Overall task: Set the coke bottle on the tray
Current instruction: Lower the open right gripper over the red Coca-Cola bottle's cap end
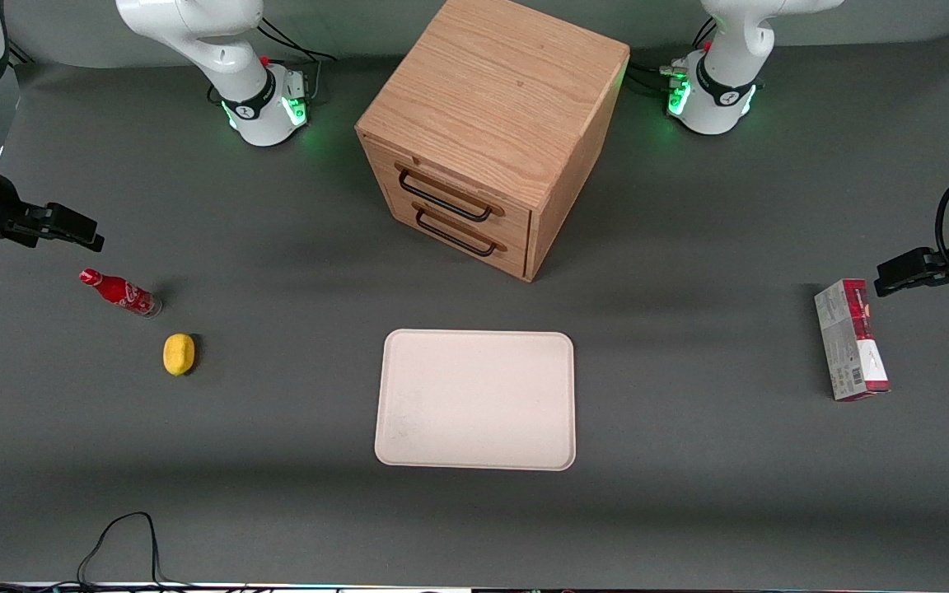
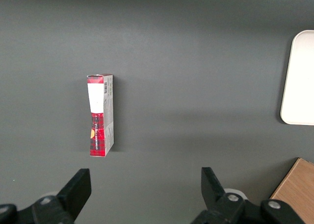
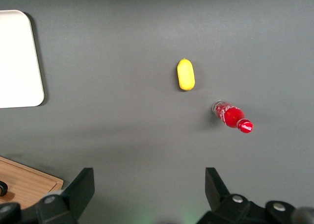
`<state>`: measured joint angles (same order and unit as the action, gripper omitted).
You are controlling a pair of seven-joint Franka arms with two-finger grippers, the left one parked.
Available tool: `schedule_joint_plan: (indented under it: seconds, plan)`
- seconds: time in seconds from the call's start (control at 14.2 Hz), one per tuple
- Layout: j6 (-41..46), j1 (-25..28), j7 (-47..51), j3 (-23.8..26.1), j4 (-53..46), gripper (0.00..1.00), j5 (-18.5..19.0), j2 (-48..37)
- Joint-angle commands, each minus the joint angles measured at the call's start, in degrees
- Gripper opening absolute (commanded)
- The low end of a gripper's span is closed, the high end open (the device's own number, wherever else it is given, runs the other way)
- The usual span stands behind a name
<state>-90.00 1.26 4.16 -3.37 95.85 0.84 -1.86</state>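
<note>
The coke bottle [image 1: 120, 292] is a small slim red bottle that lies on its side on the grey table at the working arm's end; it also shows in the right wrist view [image 3: 231, 116]. The cream-white tray [image 1: 476, 399] lies flat at the table's middle, nearer the front camera than the cabinet, with nothing on it; one end of it shows in the right wrist view [image 3: 19, 62]. My gripper [image 1: 71, 229] hangs high above the table, a little farther from the front camera than the bottle. It is open and empty [image 3: 147, 185].
A yellow lemon [image 1: 179, 354] lies beside the bottle, nearer the front camera. A wooden two-drawer cabinet [image 1: 491, 132] stands at the table's middle. A red-and-grey carton [image 1: 851, 339] lies toward the parked arm's end. A black cable [image 1: 120, 543] loops at the front edge.
</note>
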Motion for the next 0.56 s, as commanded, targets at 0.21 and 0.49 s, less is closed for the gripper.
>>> schedule_joint_plan:
  seconds: [0.21,0.49]
  plan:
    - [-2.72,0.67,0.50,0.20,4.85,1.00,1.27,-1.21]
    - [-8.31,0.23,-5.17,-7.95,10.90,1.00,2.58,-1.65]
